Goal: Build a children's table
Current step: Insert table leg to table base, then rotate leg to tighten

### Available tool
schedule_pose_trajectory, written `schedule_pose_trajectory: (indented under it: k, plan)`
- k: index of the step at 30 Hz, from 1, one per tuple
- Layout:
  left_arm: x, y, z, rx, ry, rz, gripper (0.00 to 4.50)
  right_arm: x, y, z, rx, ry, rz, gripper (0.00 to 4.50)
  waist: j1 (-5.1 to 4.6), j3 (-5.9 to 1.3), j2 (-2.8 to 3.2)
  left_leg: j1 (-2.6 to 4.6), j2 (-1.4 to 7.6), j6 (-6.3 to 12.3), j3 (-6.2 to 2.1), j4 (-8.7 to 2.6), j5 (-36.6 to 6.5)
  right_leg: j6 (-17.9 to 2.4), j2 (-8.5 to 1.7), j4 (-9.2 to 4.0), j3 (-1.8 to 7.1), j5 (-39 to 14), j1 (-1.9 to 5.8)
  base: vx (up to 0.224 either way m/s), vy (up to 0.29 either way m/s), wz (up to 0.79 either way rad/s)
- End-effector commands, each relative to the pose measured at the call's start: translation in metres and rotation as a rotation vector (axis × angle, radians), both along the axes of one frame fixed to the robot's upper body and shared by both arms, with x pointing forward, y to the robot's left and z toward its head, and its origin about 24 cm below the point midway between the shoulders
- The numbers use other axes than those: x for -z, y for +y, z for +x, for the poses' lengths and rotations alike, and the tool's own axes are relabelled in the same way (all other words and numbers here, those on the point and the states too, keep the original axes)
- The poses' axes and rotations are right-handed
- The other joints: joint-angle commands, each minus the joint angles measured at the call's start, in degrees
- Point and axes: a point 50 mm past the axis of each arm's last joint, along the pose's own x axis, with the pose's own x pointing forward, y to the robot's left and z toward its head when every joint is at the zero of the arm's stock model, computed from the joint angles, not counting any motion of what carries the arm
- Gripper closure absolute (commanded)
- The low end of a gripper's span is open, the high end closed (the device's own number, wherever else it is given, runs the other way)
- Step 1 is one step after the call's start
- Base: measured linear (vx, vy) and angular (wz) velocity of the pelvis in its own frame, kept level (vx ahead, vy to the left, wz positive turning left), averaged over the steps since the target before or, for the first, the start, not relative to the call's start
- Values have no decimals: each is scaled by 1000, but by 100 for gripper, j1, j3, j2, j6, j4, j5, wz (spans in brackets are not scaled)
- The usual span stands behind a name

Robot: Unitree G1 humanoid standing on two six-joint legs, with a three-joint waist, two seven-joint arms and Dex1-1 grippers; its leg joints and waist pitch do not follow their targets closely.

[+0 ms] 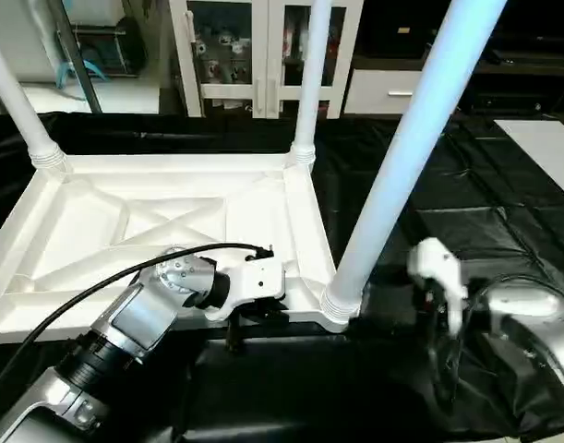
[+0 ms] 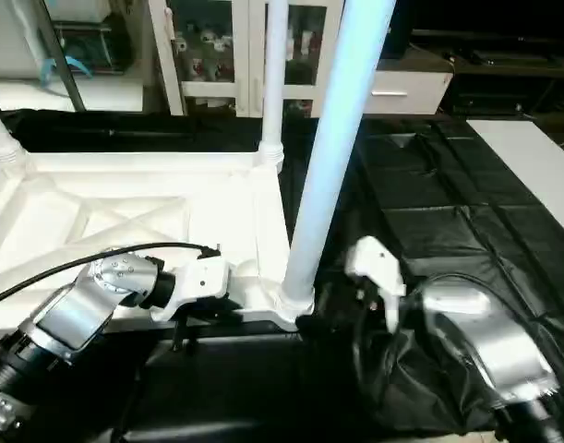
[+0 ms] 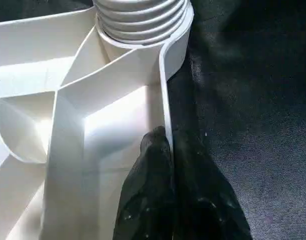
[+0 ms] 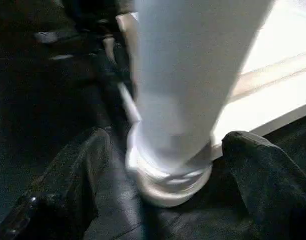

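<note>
Upside down across the left and centre of the frame: white tabletop [image 1: 162,231] on the black-draped table [image 1: 503,212], ribs up, probably to expose the corner sockets. 3 legs [image 1: 406,157] upright in sockets. Left gripper [image 3: 168,150], jaws clenched on the near rim, likely steadying the top. Right gripper [image 4: 163,165], jaws released, straddling the nearest leg's base, seemingly ready to seat it.

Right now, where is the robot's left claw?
The left claw is at the near long edge of the upturned white table top, pinched shut on its rim beside the near-right leg.
</note>
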Motion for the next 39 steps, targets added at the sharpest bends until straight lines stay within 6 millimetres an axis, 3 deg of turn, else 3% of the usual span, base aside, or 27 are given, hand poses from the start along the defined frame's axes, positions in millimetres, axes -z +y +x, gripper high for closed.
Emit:
schedule_pose_trajectory:
  k: [1,6,11,20,31,39]
  plan:
    - [7,-9,-9,90,28,33,450,-1,1,7,14,-42,-31,50,-56,-312,12,206,387,-168,-207,-474,-1669,-1202,-335,-392,220,-1322,104,0,0,0]
    - [7,-9,-8,90,25,35,450,-3,7,14,-12,-59,-34,50,-39,-325,2,209,390,-108,-201,-466,-1536,-1249,-322,-351,216,-1044,135,0,0,0]
    - [6,-8,-6,87,21,39,450,-2,8,13,-74,-38,-42,50,-36,-316,1,214,391,-104,-199,-465,-1653,-1233,-333,-375,220,-1251,136,0,0,0]
    - [6,-8,-7,87,24,40,450,5,6,13,-113,-20,-80,50,-35,-328,-7,206,387,-39,-194,-445,-1493,-1315,-330,-353,217,-1094,151,0,0,0]
    - [7,-6,-7,90,28,48,450,7,9,16,-120,-21,-72,157,-33,-339,5,209,386,2,-192,-433,-1433,-1374,-326,-329,210,-945,162,0,0,0]
    - [8,-5,-9,93,35,55,450,9,10,15,-135,-11,-68,186,-38,-338,4,214,387,-25,-196,-438,-1467,-1364,-321,-331,209,-981,160,0,0,0]
